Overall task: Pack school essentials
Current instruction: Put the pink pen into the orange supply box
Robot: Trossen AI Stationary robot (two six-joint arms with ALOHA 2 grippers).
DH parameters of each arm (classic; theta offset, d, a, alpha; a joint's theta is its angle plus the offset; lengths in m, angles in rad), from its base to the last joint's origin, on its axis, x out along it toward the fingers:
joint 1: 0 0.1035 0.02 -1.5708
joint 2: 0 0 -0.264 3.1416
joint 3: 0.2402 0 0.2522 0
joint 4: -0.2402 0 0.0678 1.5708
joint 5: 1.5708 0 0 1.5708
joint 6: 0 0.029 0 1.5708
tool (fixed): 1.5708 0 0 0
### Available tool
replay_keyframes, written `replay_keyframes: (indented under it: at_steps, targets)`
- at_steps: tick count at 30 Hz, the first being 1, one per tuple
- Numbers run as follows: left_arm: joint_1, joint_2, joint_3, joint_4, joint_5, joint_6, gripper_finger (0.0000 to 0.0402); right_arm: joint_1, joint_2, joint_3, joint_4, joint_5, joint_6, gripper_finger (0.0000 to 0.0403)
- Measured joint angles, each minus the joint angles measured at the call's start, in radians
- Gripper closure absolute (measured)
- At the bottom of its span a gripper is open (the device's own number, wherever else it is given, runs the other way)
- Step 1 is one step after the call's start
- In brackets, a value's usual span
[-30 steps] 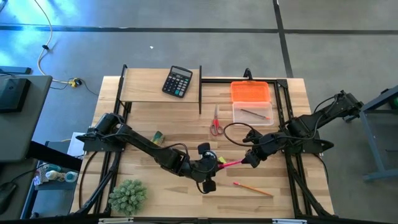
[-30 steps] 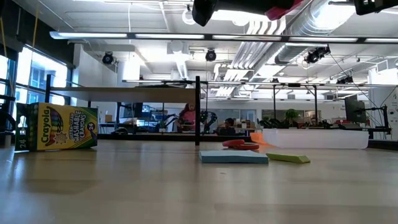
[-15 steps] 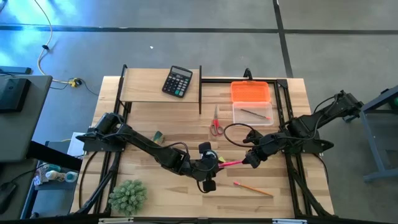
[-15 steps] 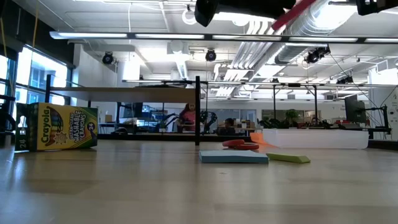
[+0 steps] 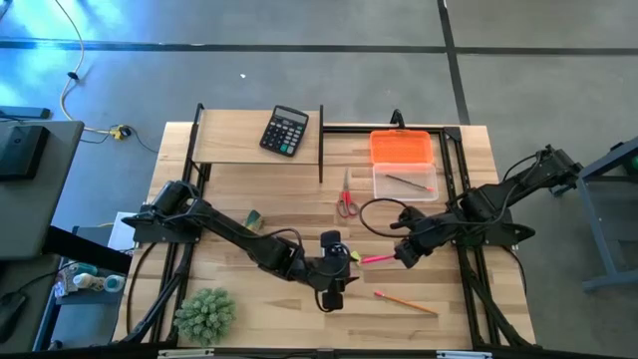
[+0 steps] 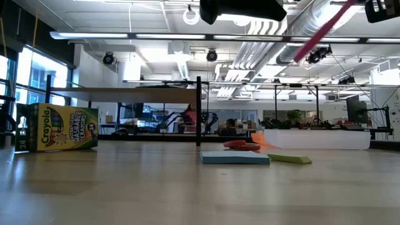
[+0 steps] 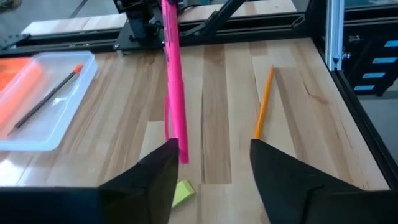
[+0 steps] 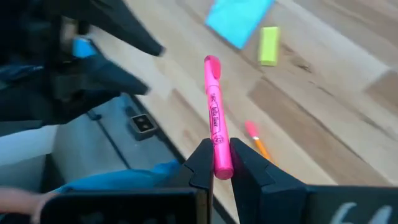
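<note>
Packing is judged barely begun. One pencil (image 5: 404,181) is seen inside the clear case (image 5: 403,185), well beyond the right end effector (image 5: 399,257), with its orange lid (image 5: 401,146) alongside. The pink pen (image 8: 215,134) is clamped in the closed right end effector and held above the surface (image 5: 419,319); the left end effector (image 7: 211,162) is parted, its fingers either side of the pen's free end without touching it. Still unpacked, by count: one pen, one second pencil (image 5: 405,301) near the right end effector, one pair of red-handled scissors (image 5: 346,195), one blue note pad (image 8: 239,21), and one yellow-green eraser (image 8: 268,45) just beside it.
</note>
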State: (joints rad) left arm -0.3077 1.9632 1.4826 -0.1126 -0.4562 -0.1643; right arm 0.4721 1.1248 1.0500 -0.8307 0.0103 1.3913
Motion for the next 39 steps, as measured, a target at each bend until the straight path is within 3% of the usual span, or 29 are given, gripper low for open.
replay_keyframes:
  at_steps: [4,11,23,29,39]
  targets:
    - [0.005,-0.028,0.001,-0.043,0.007,-0.016,0.0188,0.000,0.000,0.000,-0.075,0.015,0.019,0.0381]
    - [0.015,-0.102,0.001,-0.165,0.034,0.023,0.0190,-0.009,-0.007,0.000,-0.178,0.076,0.026,0.0381]
    - [0.034,-0.192,-0.001,-0.305,0.137,0.061,0.0202,-0.137,-0.129,0.000,-0.250,0.346,0.003,0.0381]
    - [0.040,-0.249,-0.133,-0.276,0.192,-0.006,0.0226,-0.234,-0.212,0.000,-0.250,0.362,-0.043,0.0381]
    - [0.040,-0.426,-0.395,-0.126,0.195,-0.112,0.0237,-0.386,-0.316,0.000,-0.264,0.367,-0.135,0.0381]
